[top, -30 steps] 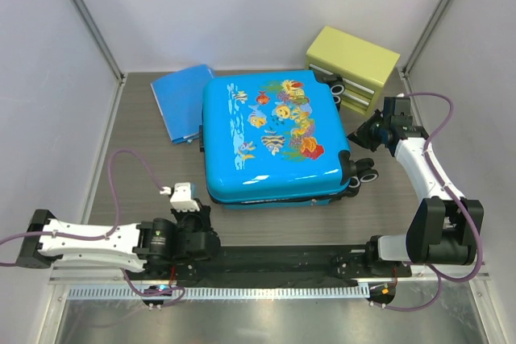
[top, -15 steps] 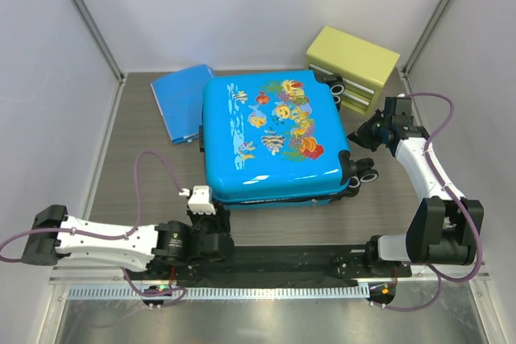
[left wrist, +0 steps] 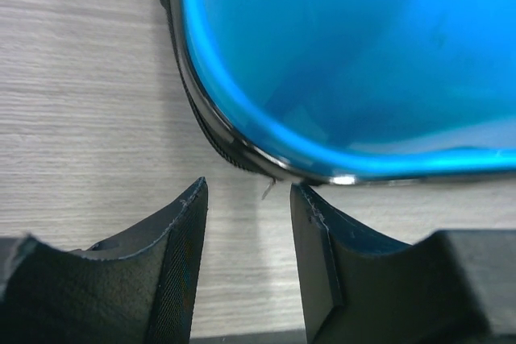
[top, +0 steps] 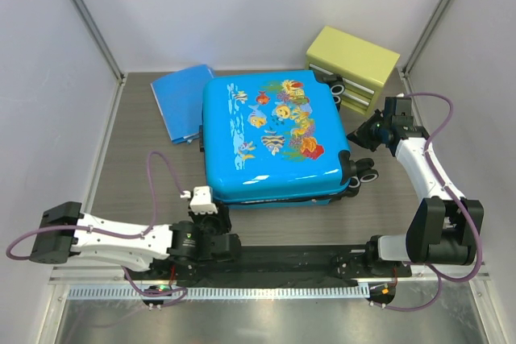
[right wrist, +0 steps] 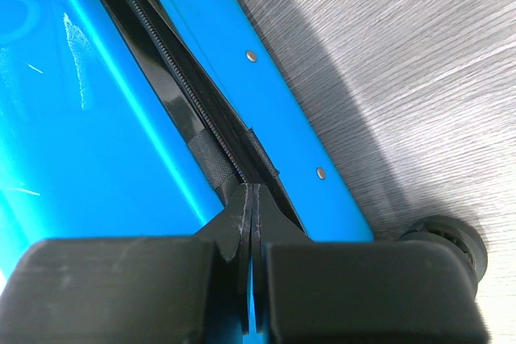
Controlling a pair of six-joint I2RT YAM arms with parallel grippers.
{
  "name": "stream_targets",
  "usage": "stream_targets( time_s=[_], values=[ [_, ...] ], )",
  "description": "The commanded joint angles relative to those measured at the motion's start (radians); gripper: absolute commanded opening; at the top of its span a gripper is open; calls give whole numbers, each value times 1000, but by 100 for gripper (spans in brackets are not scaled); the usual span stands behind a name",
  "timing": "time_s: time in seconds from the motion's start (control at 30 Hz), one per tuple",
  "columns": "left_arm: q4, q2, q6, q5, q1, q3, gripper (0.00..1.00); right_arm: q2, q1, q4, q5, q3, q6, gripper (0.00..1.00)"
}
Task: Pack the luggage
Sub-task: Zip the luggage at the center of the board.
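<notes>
The luggage (top: 274, 138) is a bright-blue suitcase with fish prints, lying flat and closed in the middle of the table. My left gripper (top: 214, 212) sits low at its near-left corner. In the left wrist view that gripper (left wrist: 248, 189) is open with only bare table between the fingers, and the rounded corner of the luggage (left wrist: 339, 54) is just beyond the tips. My right gripper (top: 360, 138) is at the suitcase's right side near the black wheels (top: 367, 173). In the right wrist view it (right wrist: 252, 191) is shut, with its tips against the black zipper seam (right wrist: 181, 94).
A flat blue folder (top: 181, 101) lies behind the suitcase's left corner. A yellow-green drawer box (top: 353, 66) stands at the back right. White walls enclose the table on three sides. One wheel (right wrist: 447, 239) shows beside my right fingers.
My left arm has moved slightly right to the suitcase's near-left corner, and its jaws have opened. The right arm and the suitcase have not moved.
</notes>
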Motion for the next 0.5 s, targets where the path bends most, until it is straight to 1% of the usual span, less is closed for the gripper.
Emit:
stream_targets(
  time_s=[0.0,0.17,0.37,0.47],
  values=[
    [-9,-21,-59,-132,13,22,47,-18,-7,28,-17,19,-25,1],
    [60,-44,-32,-129,19,-4,47,-23,-7,24,-17,20,-28,1],
    [234,-30,116,-102,33,-29,47,-26,-7,14,-17,22,-37,1],
    [216,-15,110,-100,51,-21,46,-29,-7,13,-19,20,-39,1]
  ],
)
